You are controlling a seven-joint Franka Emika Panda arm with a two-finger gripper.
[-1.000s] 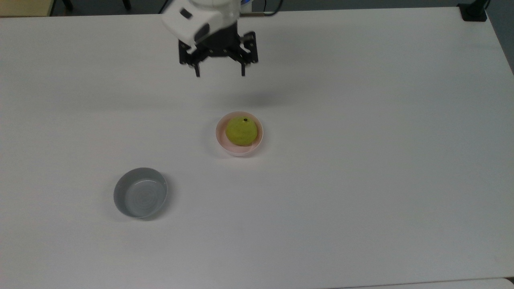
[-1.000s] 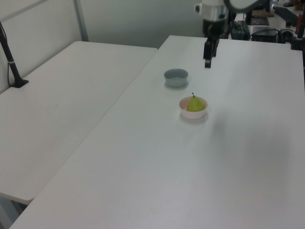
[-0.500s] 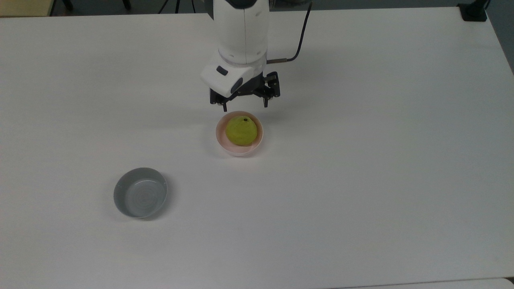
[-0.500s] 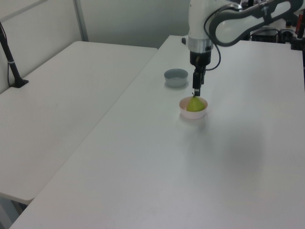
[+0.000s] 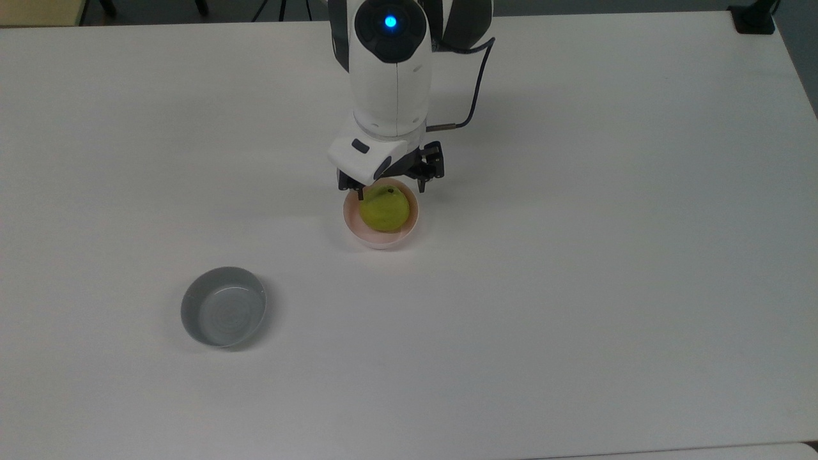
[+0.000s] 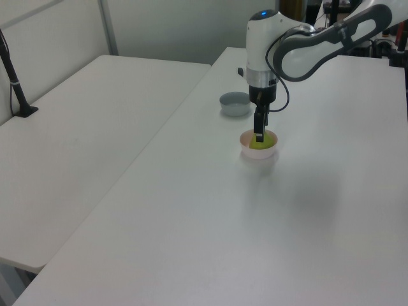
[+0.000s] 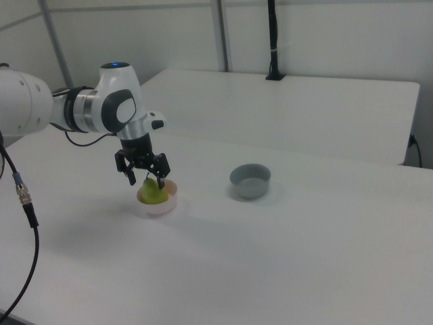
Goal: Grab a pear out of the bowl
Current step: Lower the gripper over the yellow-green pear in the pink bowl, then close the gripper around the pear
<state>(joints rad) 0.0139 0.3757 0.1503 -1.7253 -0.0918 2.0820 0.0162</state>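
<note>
gripper [image 5: 390, 188]: fingers spread apart, straddling the top of the pear [image 5: 384, 209], gripping nothing | pear: sits in the pink bowl [image 5: 381, 237] on the white table [image 5: 575, 255] | grey bowl [image 5: 223, 307]: well apart, toward the top view's lower left

A robotics lab or test room, by the look of it; a white robot arm [image 7: 81, 112] with a lit blue indicator reaches over a plain white counter [image 5: 575, 287]; a second white counter [image 6: 83, 140] adjoins it; black clamped poles [image 7: 272, 40] stand at the counters' far edges; pale partition walls [image 7: 325, 34] close the space.
</note>
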